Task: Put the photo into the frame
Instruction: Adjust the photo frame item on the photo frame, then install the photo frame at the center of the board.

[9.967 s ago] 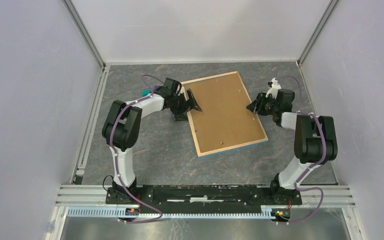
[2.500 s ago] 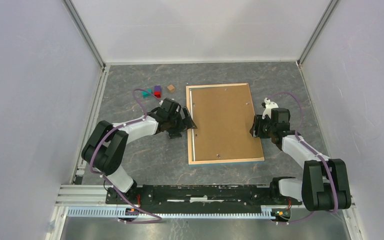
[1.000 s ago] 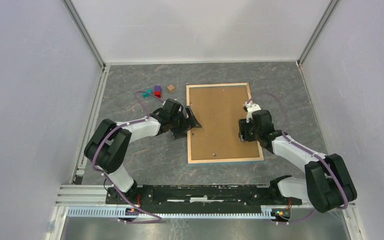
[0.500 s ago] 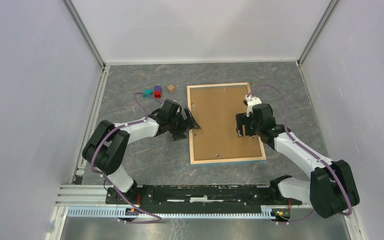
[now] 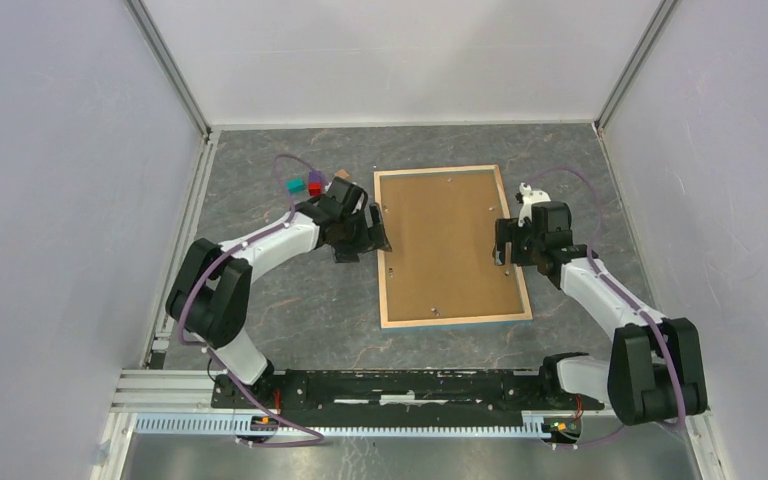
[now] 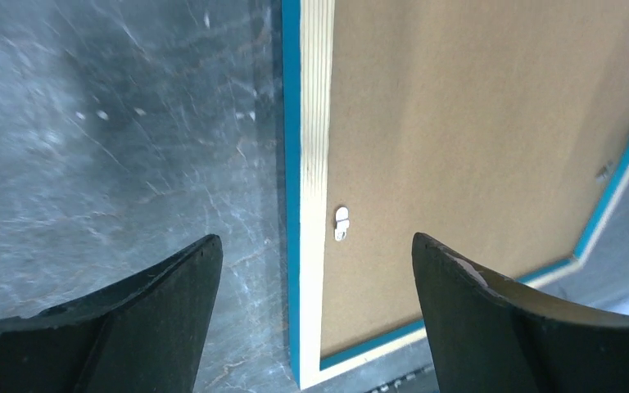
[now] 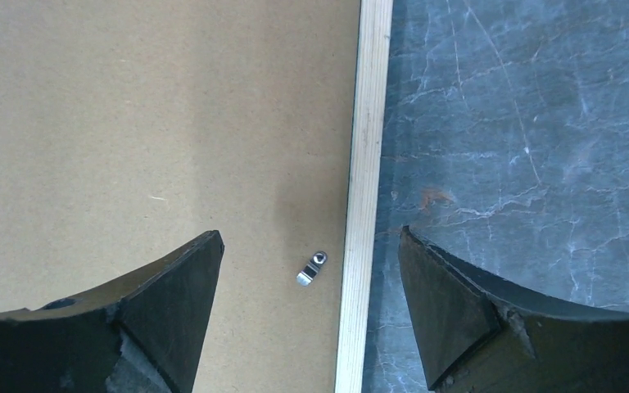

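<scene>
Here the frame [image 5: 455,318] lies face down on the grey marbled bench [image 5: 290,290], its pale wood rim and teal edge around a matte brown fibreboard backing [image 5: 447,240]. The left end effector [image 6: 315,241] gapes wide and empty over the left rail. The right end effector [image 7: 309,236], likewise wide and empty, hangs over a small metal clip [image 7: 312,268].

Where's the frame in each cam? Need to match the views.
Top external: frame lies back-up on the table, centre of picture.
Left wrist: frame shows as a pale rail with a blue outer edge, running vertically at centre.
Right wrist: frame shows as a pale rail running vertically, just right of centre.
Shared landmark: the brown backing board inside the rails, seen in all three.
</scene>
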You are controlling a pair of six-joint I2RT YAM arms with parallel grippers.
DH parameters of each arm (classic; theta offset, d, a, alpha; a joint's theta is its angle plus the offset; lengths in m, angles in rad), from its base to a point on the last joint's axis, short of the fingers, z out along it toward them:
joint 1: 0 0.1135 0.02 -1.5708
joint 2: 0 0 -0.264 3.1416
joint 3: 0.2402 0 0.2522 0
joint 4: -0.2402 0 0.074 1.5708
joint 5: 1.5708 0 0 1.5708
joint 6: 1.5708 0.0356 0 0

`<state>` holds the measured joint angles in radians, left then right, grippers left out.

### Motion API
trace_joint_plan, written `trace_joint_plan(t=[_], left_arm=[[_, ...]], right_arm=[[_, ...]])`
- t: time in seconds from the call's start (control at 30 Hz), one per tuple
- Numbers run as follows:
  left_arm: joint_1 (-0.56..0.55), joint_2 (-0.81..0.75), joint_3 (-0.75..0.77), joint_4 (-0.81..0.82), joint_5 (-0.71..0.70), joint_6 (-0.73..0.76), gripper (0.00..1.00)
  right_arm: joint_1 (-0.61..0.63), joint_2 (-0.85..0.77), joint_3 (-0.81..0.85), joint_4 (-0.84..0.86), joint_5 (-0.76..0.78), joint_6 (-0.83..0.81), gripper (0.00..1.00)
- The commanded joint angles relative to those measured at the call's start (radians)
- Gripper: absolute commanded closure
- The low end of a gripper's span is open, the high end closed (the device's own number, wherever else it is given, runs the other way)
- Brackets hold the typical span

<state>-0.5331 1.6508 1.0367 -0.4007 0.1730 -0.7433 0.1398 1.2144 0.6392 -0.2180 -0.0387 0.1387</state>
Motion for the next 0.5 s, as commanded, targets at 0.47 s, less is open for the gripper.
trace_joint_plan(t=[0.47], left_arm=[[-0.187, 0.175, 0.185, -0.226, -0.221, -0.112, 0.23]], right_arm=[[-0.034, -0.005, -0.113, 0.111, 0.141, 0.091, 0.23]])
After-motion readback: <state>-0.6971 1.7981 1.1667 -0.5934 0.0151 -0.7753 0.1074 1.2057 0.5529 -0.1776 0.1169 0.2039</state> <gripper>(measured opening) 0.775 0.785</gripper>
